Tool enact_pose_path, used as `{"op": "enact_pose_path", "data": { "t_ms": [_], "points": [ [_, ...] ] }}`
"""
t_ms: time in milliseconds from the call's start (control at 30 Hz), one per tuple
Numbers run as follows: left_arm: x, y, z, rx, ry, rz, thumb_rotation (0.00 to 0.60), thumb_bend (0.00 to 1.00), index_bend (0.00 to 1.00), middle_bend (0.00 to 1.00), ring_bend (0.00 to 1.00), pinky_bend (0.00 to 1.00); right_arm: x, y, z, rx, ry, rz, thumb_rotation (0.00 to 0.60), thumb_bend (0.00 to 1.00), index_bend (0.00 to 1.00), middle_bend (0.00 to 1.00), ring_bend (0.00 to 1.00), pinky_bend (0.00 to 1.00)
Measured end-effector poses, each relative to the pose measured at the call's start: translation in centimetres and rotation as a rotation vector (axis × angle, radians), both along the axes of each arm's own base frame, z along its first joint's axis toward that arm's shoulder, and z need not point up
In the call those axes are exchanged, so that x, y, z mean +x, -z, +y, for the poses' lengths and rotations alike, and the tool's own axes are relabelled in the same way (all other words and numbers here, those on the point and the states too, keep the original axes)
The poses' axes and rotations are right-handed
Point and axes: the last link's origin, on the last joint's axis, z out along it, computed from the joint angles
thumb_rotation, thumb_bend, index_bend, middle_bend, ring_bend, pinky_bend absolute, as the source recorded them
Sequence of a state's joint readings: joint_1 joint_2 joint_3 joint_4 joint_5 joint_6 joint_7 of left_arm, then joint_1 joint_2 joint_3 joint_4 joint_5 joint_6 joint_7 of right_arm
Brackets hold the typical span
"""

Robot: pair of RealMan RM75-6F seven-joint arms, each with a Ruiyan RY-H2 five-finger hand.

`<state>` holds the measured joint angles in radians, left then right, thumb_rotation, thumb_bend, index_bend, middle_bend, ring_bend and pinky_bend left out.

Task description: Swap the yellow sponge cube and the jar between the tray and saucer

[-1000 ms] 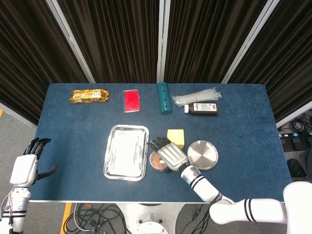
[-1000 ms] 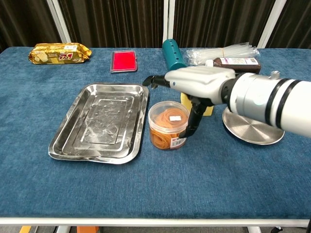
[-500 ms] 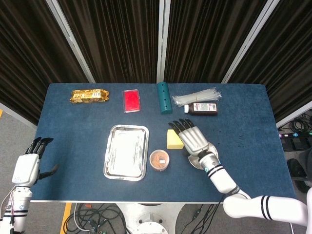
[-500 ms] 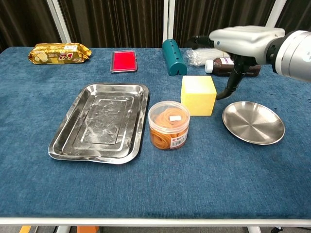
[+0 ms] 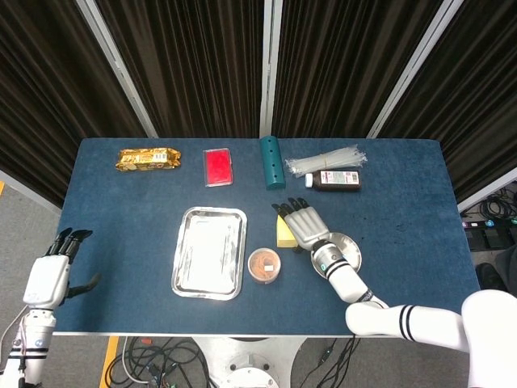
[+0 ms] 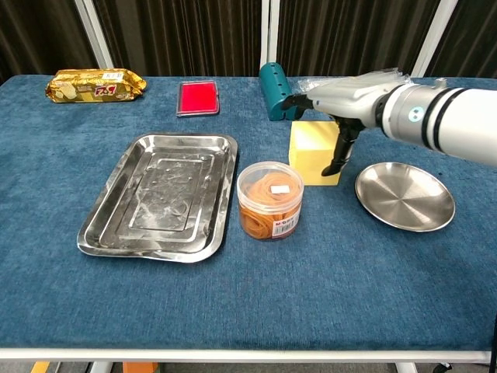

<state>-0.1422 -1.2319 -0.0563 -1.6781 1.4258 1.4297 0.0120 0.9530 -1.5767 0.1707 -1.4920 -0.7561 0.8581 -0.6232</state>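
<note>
The yellow sponge cube stands on the blue cloth between the jar and the saucer. My right hand lies over its top with fingers stretched out; the thumb hangs down the cube's right side. The clear jar of orange rubber bands stands on the cloth beside the tray's right rim, untouched. The steel tray and the round steel saucer hold nothing. My left hand hangs off the table's left side, fingers apart.
Along the far edge lie a gold snack packet, a flat red box, a teal cylinder, a clear bag of sticks and a brown bottle on its side.
My right hand has left the jar standing on the cloth, swung right above the saucer, then come back left and down onto the sponge cube. The left hand has barely moved.
</note>
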Motion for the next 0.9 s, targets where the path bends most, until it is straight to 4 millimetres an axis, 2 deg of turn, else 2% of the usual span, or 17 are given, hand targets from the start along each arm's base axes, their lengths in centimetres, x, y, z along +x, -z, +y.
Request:
{"op": "enact_pose_path", "data": {
  "t_ms": [67, 133, 300, 400, 567, 667, 733, 900],
  "points": [
    [0.0, 0.0, 0.0, 0.001, 0.0, -0.001, 0.6, 0.19, 0.15, 0.13, 0.05, 0.22, 0.1, 0.3, -0.1, -0.012, -0.002, -0.001, 0.6, 0.13, 0.3, 0.31, 0.28, 0.3],
    [-0.1, 0.1, 0.0, -0.002, -0.003, -0.001, 0.6, 0.19, 0.15, 0.13, 0.05, 0.22, 0.1, 0.6, -0.1, -0.025, -0.001, -0.001, 0.6, 0.15, 0.36, 0.34, 0.32, 0.36],
    [-0.2, 0.1, -0.2, -0.003, -0.007, -0.006, 0.6, 0.19, 0.15, 0.13, 0.05, 0.22, 0.2, 0.2, -0.2, -0.059, -0.006, -0.024, 0.6, 0.16, 0.41, 0.38, 0.35, 0.39],
    [-0.1, 0.0, -0.2, -0.001, -0.003, -0.011, 0.6, 0.19, 0.15, 0.13, 0.05, 0.22, 0.2, -1.1, 0.0, -0.088, -0.017, -0.041, 0.6, 0.15, 0.41, 0.38, 0.35, 0.39],
    [0.1, 0.1, -0.1, -0.005, 0.007, -0.021, 0.6, 0.19, 0.15, 0.13, 0.05, 0.22, -0.5, -4.5, 1.3, -0.135, -0.027, -0.063, 0.6, 0.15, 0.41, 0.38, 0.35, 0.39],
    [0.4, 0.4, 0.0, -0.01, 0.016, -0.024, 0.6, 0.19, 0.15, 0.13, 0.05, 0.22, -1.9, -6.9, 2.8, -0.162, -0.016, -0.057, 0.6, 0.15, 0.41, 0.38, 0.35, 0.39],
    [0.5, 0.5, 0.1, -0.013, 0.023, -0.024, 0.6, 0.19, 0.15, 0.13, 0.05, 0.22, -3.6, -8.2, 4.1, -0.168, 0.009, -0.033, 0.6, 0.15, 0.41, 0.38, 0.35, 0.39],
    [0.8, 0.6, 0.1, -0.014, 0.03, -0.019, 0.6, 0.19, 0.15, 0.13, 0.05, 0.22, -7.2, -8.9, 7.0, -0.146, 0.078, 0.017, 0.6, 0.13, 0.4, 0.37, 0.35, 0.37]
  ]
}}
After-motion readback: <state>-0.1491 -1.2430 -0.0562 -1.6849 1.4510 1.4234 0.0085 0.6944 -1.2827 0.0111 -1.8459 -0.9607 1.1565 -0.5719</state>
